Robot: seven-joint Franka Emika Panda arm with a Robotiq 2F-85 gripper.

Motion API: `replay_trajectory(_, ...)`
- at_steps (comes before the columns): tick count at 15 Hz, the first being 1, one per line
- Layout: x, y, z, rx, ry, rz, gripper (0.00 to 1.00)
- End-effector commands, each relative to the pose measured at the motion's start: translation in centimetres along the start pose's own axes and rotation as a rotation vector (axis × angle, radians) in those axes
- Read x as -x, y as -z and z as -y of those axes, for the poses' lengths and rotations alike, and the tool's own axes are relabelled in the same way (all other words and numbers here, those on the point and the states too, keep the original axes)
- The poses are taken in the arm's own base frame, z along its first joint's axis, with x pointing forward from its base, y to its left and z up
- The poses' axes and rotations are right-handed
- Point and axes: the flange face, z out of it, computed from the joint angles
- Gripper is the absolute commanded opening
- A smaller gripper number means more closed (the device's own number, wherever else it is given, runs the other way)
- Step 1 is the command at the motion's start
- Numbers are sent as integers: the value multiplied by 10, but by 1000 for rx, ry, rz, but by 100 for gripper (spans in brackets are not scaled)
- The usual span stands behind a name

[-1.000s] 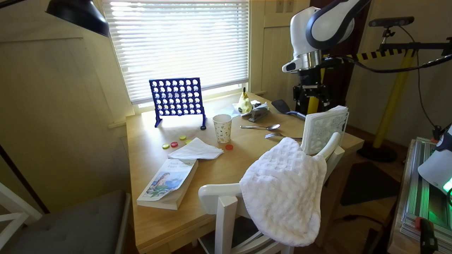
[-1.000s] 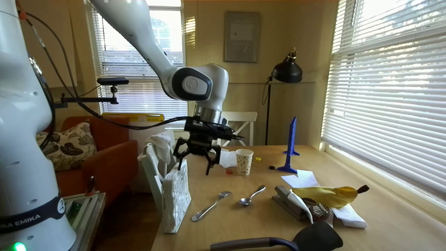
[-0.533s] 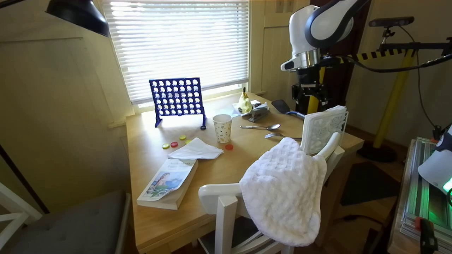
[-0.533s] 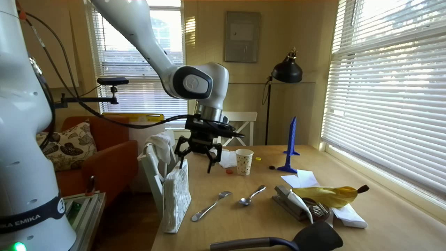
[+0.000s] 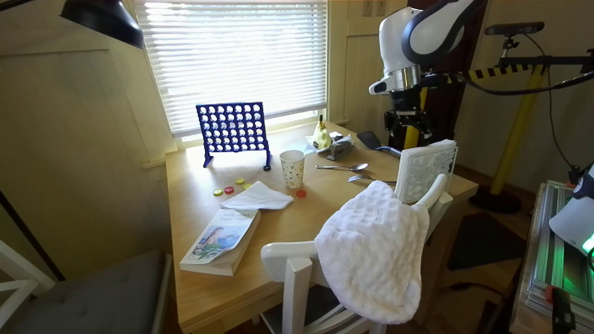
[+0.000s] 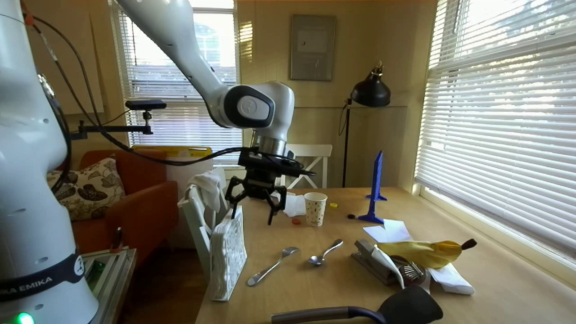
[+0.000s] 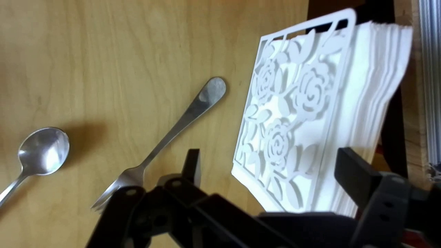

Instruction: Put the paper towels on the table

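Observation:
The paper towels (image 5: 417,153) are a thick white folded stack, standing upright in a white holder (image 7: 303,100) with cut-out flowers. The stack (image 6: 220,261) stands at the edge of the tan wooden table (image 6: 315,288), beside a white chair. In the wrist view the towels (image 7: 365,89) lean past the holder at the right. My gripper (image 6: 252,217) is open and empty above the table, pointing down. One finger appears close to the stack's top edge; I cannot tell if it touches. In the wrist view the gripper (image 7: 272,163) has one finger in front of the stack, the other finger over bare table.
A fork (image 7: 172,134) and a spoon (image 7: 43,151) lie beside the holder. A black spatula (image 6: 409,306), stapler (image 6: 373,261), yellow cloth item (image 6: 423,253), paper cup (image 5: 292,169), book (image 5: 222,241) and blue grid game (image 5: 233,127) stand around. A bumpy white cloth (image 5: 371,250) hangs over the chair (image 5: 297,278).
My gripper has stayed nearly still. The fingers stay open, and the towels and holder are almost unchanged.

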Motion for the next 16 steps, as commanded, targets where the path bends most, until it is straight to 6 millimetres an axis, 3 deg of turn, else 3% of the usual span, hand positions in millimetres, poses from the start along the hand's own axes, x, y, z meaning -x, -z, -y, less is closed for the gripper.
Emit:
replay_trajectory(1, -3, -5, -4, 24, -33, 105, 100)
replay_trajectory(7, -5, -8, -6, 74, -75, 190, 100)
replay_trajectory(16, -17, 5, 8, 30, 42, 135, 100)
